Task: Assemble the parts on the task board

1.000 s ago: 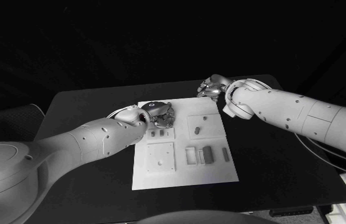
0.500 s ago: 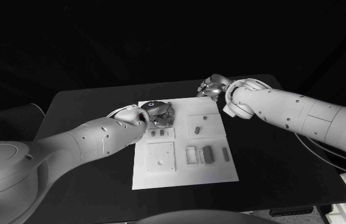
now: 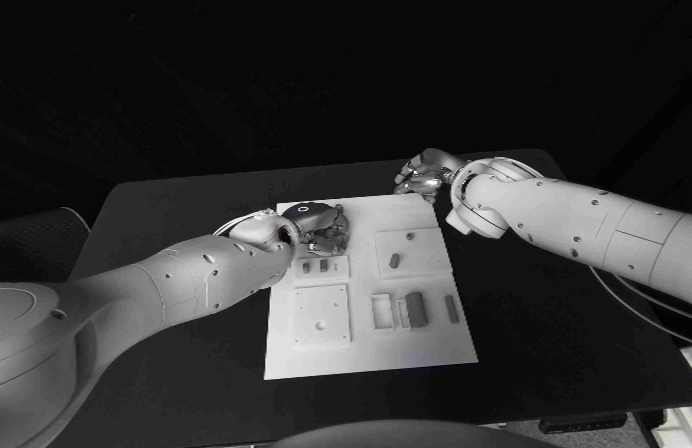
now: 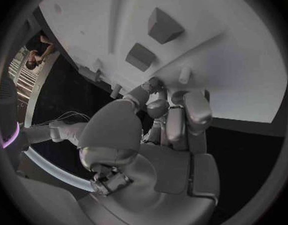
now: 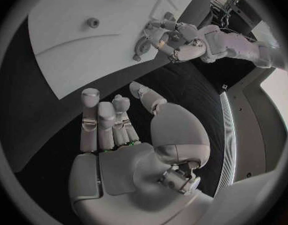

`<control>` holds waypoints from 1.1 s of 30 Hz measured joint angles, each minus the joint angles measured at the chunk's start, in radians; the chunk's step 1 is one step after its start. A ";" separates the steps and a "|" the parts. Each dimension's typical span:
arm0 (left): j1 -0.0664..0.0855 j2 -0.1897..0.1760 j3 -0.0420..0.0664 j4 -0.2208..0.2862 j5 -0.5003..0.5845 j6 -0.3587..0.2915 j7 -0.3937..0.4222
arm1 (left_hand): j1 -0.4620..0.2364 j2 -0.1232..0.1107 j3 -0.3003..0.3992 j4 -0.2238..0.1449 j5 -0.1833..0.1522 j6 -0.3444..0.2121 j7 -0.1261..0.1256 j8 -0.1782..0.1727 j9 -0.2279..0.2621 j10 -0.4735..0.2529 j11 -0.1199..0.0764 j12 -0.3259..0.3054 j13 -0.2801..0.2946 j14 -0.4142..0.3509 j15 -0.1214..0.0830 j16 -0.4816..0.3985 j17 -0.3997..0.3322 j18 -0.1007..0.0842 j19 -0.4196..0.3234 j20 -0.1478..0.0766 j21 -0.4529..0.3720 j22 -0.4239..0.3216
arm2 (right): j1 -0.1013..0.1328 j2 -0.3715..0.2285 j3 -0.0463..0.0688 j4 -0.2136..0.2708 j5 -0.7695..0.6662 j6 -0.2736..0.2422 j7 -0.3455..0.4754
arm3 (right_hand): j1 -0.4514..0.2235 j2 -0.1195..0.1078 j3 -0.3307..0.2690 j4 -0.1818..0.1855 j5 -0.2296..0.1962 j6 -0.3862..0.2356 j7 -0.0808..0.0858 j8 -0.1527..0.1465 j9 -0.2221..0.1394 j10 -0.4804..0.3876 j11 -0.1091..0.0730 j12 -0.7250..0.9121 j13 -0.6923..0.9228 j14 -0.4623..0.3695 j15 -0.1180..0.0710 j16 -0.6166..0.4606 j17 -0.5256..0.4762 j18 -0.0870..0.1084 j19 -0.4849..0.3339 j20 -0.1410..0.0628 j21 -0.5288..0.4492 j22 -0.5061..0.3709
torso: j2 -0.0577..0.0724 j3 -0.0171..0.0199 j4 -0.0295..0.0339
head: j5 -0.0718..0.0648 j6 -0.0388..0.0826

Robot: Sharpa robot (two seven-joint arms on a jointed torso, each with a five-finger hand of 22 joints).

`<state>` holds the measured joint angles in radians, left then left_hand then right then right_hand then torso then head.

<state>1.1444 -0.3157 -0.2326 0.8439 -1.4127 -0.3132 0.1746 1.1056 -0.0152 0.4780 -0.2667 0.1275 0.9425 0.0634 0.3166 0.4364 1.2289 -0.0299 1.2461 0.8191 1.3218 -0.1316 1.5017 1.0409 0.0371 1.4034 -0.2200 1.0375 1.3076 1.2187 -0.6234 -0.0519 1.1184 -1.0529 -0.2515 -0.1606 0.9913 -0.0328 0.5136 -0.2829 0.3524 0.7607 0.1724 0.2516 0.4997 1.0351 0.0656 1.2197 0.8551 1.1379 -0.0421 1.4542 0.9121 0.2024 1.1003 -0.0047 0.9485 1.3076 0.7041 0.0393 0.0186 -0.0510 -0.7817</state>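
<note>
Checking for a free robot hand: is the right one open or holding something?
Open. In the right wrist view the right robot hand has its fingers spread, nothing between them, over the black table.

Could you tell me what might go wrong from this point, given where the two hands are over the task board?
1. The left hand sits low over the far left corner of the task board with its fingers curled; whether it holds a part cannot be told, so a weak pinch could drop one.
2. Loose parts lie nearby; a sweeping forearm might knock them.
3. The right hand hovers open past the board's far edge, so it may not steady the board if it slides.
</note>
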 measured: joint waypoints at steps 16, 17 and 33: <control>-0.005 0.004 0.001 0.001 0.000 -0.011 0.003 | 0.026 0.018 0.053 0.012 -0.043 0.006 -0.006 0.019 0.022 0.000 0.000 0.000 0.019 0.010 -0.003 0.000 0.030 0.001 -0.006 0.006 0.000 0.000 | 0.000 0.001 0.000 -0.001 0.000 0.000 0.000 | 0.000 0.000 0.000 0.000 0.000 0.001 -0.001 0.000 0.000 0.000 0.000 0.000 0.000 0.000 0.000 0.000 0.000 0.000 0.004 -0.001 0.000 0.000 | 0.000 0.0000 -0.0002 | 0.000 -0.003; -0.005 0.004 0.001 0.001 0.000 -0.013 0.003 | 0.026 0.018 0.055 0.010 -0.043 0.006 -0.006 0.021 0.024 0.000 0.000 0.000 0.020 0.011 -0.004 0.000 0.030 0.001 -0.006 0.006 0.000 0.000 | 0.000 0.001 0.000 -0.001 0.000 0.000 0.000 | 0.000 0.000 0.000 0.000 0.000 0.001 -0.001 0.000 0.000 0.000 0.000 0.000 0.000 0.000 0.000 0.000 0.000 0.000 0.004 -0.001 0.000 0.000 | 0.000 0.0000 -0.0002 | 0.000 -0.003; -0.008 -0.016 0.000 0.018 0.021 -0.019 0.004 | 0.020 0.024 0.069 0.012 -0.044 0.006 -0.006 0.031 0.035 0.000 0.000 0.000 0.024 0.019 -0.011 -0.004 0.039 0.001 -0.006 0.006 0.000 0.000 | 0.000 0.001 0.000 -0.001 0.000 0.000 0.000 | 0.000 0.000 0.000 0.000 0.000 0.001 -0.001 0.000 0.000 0.000 0.000 0.000 0.000 0.000 0.000 0.000 0.000 0.000 0.004 0.000 0.000 0.000 | 0.000 0.0002 0.0002 | 0.001 0.000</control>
<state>1.1366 -0.3313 -0.2326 0.8618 -1.3920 -0.3325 0.1784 1.1255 0.0088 0.5469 -0.2549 0.0839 0.9481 0.0578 0.3476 0.4718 1.2292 -0.0301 1.2461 0.8435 1.3403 -0.1425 1.4979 1.0800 0.0385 1.3975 -0.2140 1.0374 1.3076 1.2187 -0.6225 -0.0519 1.1171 -1.0529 -0.2516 -0.1606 0.9913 -0.0328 0.5136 -0.2829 0.3524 0.7617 0.1715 0.2516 0.4997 1.0351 0.0656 1.2197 0.8552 1.1379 -0.0421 1.4542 0.9121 0.2024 1.1042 -0.0052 0.9485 1.3075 0.7043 0.0395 0.0188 -0.0500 -0.7819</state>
